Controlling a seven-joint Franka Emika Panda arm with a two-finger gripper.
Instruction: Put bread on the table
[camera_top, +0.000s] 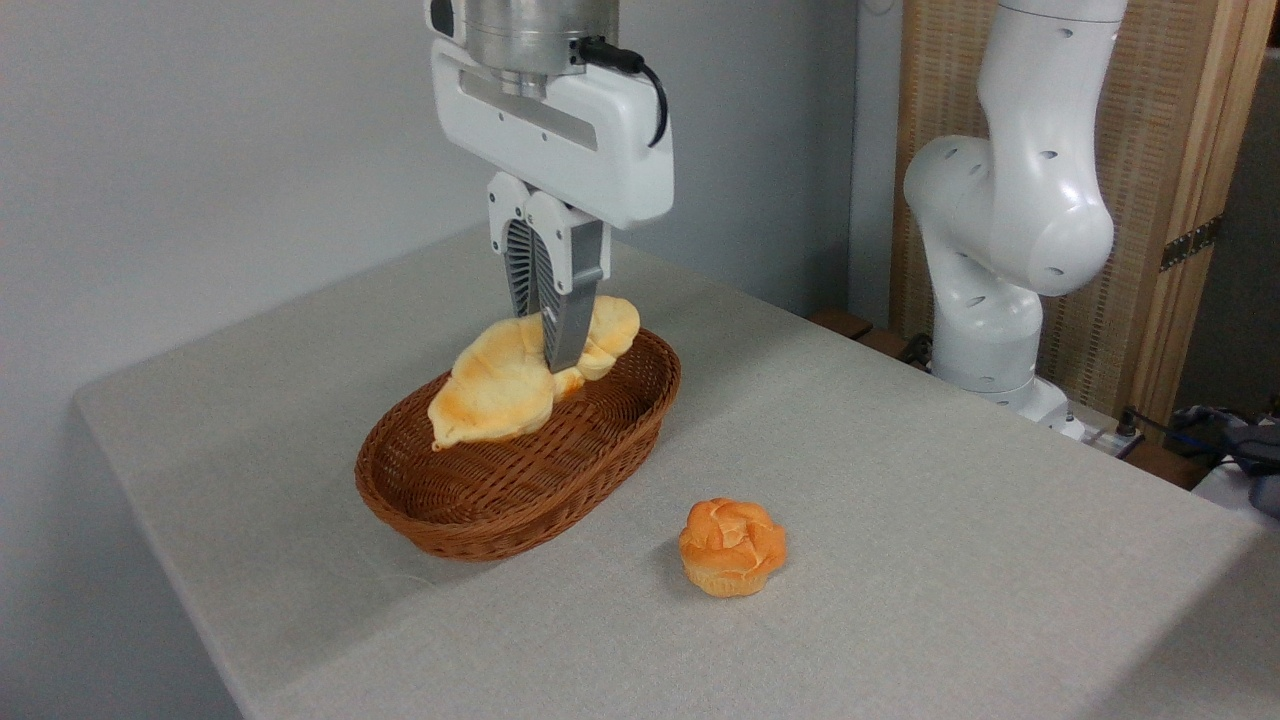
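The basket (520, 460) sits left of centre in the frame, its raised wicker rim walling in its hollow on every side. The bread (505, 385) hangs in the gripper (553, 345), whose jaws pinch it near its middle; its lower end dips toward the basket's hollow while the upper end stands above the far rim. A small bun (732, 547) sits on the tabletop (950, 520) just right of and below the basket, with a narrow bare strip between them. Bare cloth spreads wide to the right of the bun and along the lower frame. At the right edge, the robot's base column (1000, 250) stands beyond the table.
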